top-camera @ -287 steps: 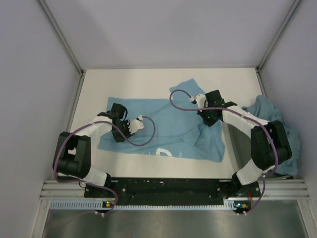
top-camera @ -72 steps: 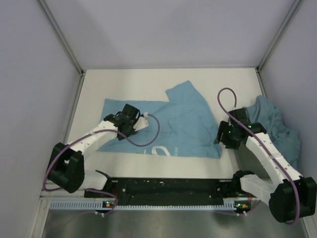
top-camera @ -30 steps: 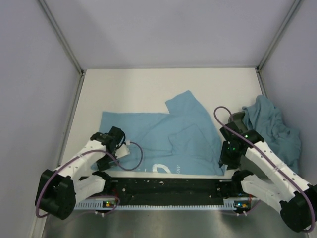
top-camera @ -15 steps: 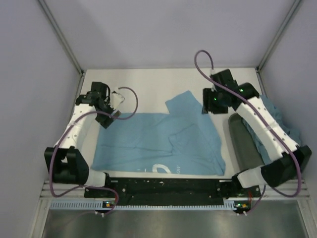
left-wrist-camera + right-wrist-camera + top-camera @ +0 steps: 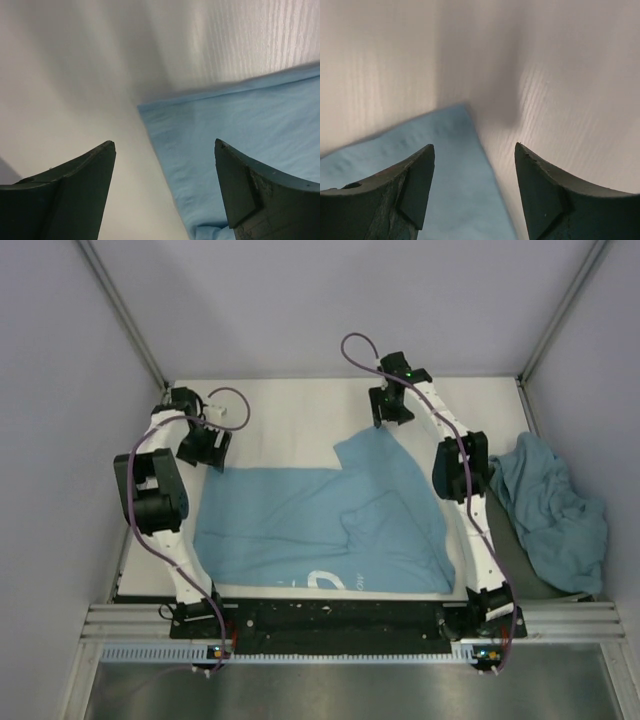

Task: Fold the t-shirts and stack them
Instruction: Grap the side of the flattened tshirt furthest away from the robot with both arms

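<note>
White tabletop rims far edge of spread t-shirt

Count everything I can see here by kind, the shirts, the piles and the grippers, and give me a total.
Spread-out light blue t-shirt: 1
Crumpled light blue t-shirt heap: 1 (how many shirts are in it cannot be told)
Open grippers: 2, the left gripper and the right gripper
Total: 4
</note>
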### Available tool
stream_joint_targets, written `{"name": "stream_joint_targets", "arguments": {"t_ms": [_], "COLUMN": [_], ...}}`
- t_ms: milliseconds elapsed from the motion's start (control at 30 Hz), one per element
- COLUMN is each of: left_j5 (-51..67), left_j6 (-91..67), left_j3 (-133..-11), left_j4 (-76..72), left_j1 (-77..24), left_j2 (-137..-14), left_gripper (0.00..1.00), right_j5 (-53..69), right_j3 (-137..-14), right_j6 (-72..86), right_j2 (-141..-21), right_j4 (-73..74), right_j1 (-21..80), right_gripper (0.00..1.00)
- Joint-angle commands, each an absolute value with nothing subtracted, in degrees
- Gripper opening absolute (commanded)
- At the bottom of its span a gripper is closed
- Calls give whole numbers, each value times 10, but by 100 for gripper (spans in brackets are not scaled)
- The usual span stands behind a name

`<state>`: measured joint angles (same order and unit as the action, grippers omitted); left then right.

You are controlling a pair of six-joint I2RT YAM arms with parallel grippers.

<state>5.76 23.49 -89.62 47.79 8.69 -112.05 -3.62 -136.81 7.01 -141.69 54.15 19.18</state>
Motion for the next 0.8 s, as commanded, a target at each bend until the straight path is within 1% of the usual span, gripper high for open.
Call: {"name": "stream_joint_targets", "arguments": {"t_ms": [0, 133, 233, 300, 333, 367, 400, 467, 500, 600, 667, 767], "left_j5": [93, 106, 107, 113, 118, 124, 128, 136, 141, 162, 170, 182], "left_j6": [199, 192, 189, 192, 192, 194, 196, 202, 203, 214, 229, 274], "left_j3": [-937, -948, -947, -942, -941, -941, -940, -935, -931, -905, -882, -828], "left_j4": [471, 473, 474, 473, 474, 476, 477, 471, 465, 441, 428, 406], "left_j1": [91, 93, 94, 93, 94, 94, 94, 94, 96, 97, 97, 97], "left_j2": [-1160, -1197, -1211, -1214, -1216, -1215, -1214, -1207, -1197, -1158, -1120, -1046], "left_gripper": [84, 84, 83, 78, 72, 64, 53, 23, 0, 0, 0, 0], "right_j5": [-14, 30, 41, 40, 43, 43, 43, 47, 49, 53, 57, 78], "right_j3": [-1438, -1413, -1385, -1375, -1372, -1372, -1371, -1371, -1368, -1333, -1283, -1176], "right_j6": [75, 118, 115, 113, 115, 113, 113, 112, 112, 111, 104, 95], "right_j2": [-1492, -1516, -1516, -1514, -1514, -1513, -1509, -1498, -1487, -1435, -1369, -1261], "right_j4": [536, 525, 521, 521, 520, 520, 520, 520, 521, 519, 519, 513], "right_j1": [189, 190, 201, 205, 205, 204, 204, 203, 201, 198, 196, 199], "right_gripper": [65, 64, 56, 50, 42, 34, 22, 1, 0, 0, 0, 0]}}
